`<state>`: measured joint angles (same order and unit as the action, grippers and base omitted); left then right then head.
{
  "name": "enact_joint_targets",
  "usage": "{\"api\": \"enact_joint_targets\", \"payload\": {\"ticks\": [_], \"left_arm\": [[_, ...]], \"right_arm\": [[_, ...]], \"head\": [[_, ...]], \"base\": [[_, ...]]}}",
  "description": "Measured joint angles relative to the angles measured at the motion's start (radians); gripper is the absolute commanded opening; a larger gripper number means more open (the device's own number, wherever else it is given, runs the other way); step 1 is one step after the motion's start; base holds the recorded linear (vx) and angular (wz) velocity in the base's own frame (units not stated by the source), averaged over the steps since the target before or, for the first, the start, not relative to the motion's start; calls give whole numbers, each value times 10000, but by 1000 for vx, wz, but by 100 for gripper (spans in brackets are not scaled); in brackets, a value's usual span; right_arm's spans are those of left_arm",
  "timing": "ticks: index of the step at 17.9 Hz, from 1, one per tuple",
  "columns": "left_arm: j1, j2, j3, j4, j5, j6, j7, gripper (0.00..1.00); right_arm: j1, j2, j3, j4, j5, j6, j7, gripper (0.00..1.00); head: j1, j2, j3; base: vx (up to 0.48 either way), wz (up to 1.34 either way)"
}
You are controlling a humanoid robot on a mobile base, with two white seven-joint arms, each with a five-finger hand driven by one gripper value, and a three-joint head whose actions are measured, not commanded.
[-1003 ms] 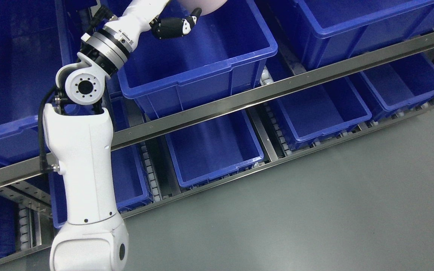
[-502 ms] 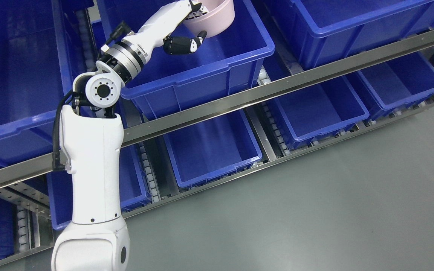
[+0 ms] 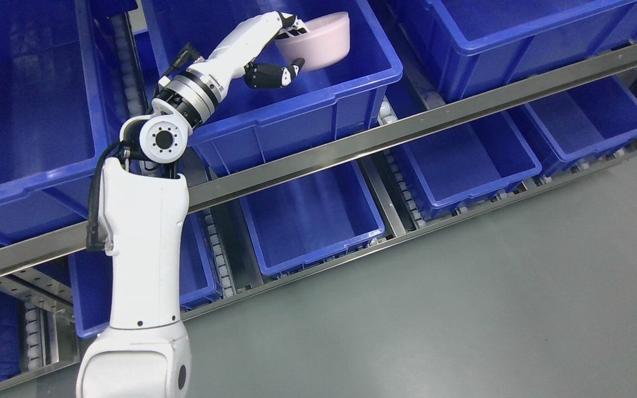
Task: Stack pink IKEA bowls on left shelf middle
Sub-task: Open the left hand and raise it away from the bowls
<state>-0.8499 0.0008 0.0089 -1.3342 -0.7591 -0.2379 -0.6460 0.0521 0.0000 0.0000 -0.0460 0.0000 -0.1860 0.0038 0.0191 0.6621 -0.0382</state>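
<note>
Several blue bins are sitting on a slanted metal shelf rack (image 3: 385,138), filling most of the view, with grey floor (image 3: 462,309) spreading across the lower right. Biggest among them are the upper-tier bins: one at the far left (image 3: 25,110), one in the middle (image 3: 296,105) and one at the upper right (image 3: 517,38). Smaller bins are lining the lower tier beneath the rail, among them one under the middle bin (image 3: 310,221) and another to its right (image 3: 462,166).

Rising from the bottom left, the white left arm (image 3: 141,249) is bending at a round joint and reaching up and rightward over the near wall of the middle upper bin.

Next in size is the pink bowl (image 3: 318,38), a plain, smooth, pale pink one with a rounded wall and a lighter rim. It is tilting, with its opening turned up and toward the left, and it is sitting inside the middle upper bin, toward that bin's back; whether it is touching the bin's floor cannot be told.

Smallest is the left hand (image 3: 280,47). Its fingers (image 3: 291,22) are hooking over the bowl's left rim and reaching into the opening, while the dark thumb (image 3: 274,74) is stretching out below, its tip just under the bowl's outer wall. So the bowl's edge is lying between fingers above and thumb beneath, pinched there.
</note>
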Motion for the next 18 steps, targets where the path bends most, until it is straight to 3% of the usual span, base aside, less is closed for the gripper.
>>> {"api": "enact_joint_targets", "payload": {"ticks": [3,5,8,12,18], "left_arm": [[1,-3,95,103,17,217,595,83],[-37,-4,170,156,112,632,1392,96],[-68,-6,325,180,1141,1218,2741,97],[227,-8,869,-58,4322,2710,4468,99],[1060,-8,1289,-884,6639,3382,6020,100]], "right_arm": [[0,0,0,0,0,0,0,100],[0,0,0,0,0,0,0,100],[0,0,0,0,0,0,0,100],[1,0,0,0,0,0,0,100],[0,0,0,0,0,0,2,100]], "head": [[0,0,0],[0,0,0],[0,0,0],[0,0,0],[0,0,0]], "base": [[0,0],[0,0],[0,0],[0,0],[0,0]]}}
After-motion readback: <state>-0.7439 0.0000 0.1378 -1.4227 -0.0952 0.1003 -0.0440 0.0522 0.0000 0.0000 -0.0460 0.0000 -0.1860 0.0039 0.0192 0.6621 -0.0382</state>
